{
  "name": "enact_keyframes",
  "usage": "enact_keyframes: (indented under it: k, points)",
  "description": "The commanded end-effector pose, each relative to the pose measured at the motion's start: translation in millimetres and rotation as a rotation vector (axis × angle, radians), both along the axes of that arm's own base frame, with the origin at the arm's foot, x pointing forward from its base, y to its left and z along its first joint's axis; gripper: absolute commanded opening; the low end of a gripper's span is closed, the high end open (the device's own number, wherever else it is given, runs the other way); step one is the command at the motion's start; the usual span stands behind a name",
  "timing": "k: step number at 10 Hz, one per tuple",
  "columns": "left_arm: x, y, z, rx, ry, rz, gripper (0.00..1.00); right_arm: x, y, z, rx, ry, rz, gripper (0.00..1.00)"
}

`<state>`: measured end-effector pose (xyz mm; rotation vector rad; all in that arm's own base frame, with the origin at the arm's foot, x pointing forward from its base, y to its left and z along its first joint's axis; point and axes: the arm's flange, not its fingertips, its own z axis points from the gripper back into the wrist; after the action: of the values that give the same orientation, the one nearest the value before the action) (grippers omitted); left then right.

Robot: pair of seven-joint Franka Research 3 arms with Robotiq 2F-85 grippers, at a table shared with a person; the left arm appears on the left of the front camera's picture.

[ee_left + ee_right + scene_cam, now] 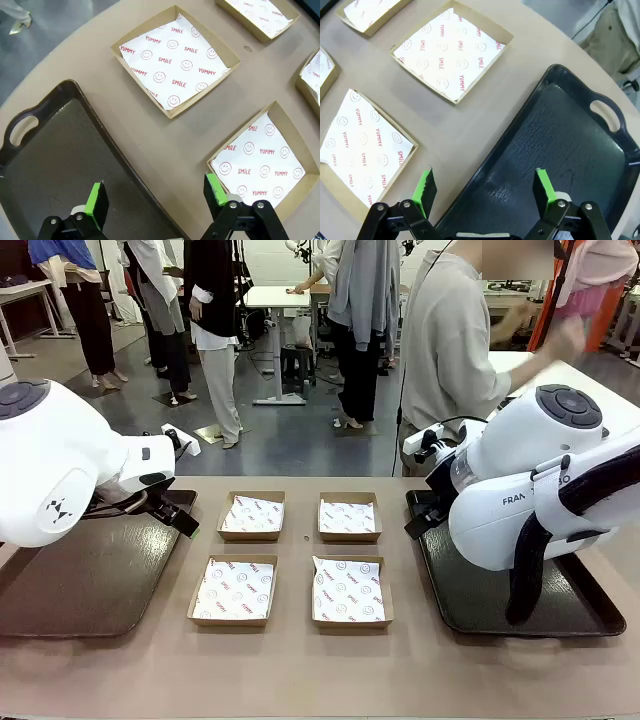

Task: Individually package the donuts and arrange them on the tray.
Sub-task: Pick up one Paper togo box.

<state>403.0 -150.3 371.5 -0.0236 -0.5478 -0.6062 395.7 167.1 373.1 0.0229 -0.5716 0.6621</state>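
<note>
Hovering spread and empty: left gripper (155, 192) above left tray (55, 160) edge, right gripper (485, 185) above right tray (570, 130) edge. Four lined boxes (233, 621) beside both lie bare, evidently staged to receive donuts.

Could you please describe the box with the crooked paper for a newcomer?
On the table, four lined cardboard boxes form a square between the left tray and right tray. Yours is the box in the robot-side row, beside the right tray. Only its liner lies crooked, a corner climbing the wall.

Four boxes (250, 495) between two trays (85, 585)
</note>
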Motion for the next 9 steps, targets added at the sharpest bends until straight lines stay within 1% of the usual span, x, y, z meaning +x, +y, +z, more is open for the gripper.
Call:
enact_keyframes:
  k: [1, 9]
  points:
    - [-0.1, -0.1, 0.0, 0.000, 0.000, 0.000, 1.00, 0.0, 0.0, 0.0, 0.000, 0.000, 0.000, 1.00]
    - [-0.1, -0.1, 0.0, 0.000, 0.000, 0.000, 1.00, 0.0, 0.0, 0.0, 0.000, 0.000, 0.000, 1.00]
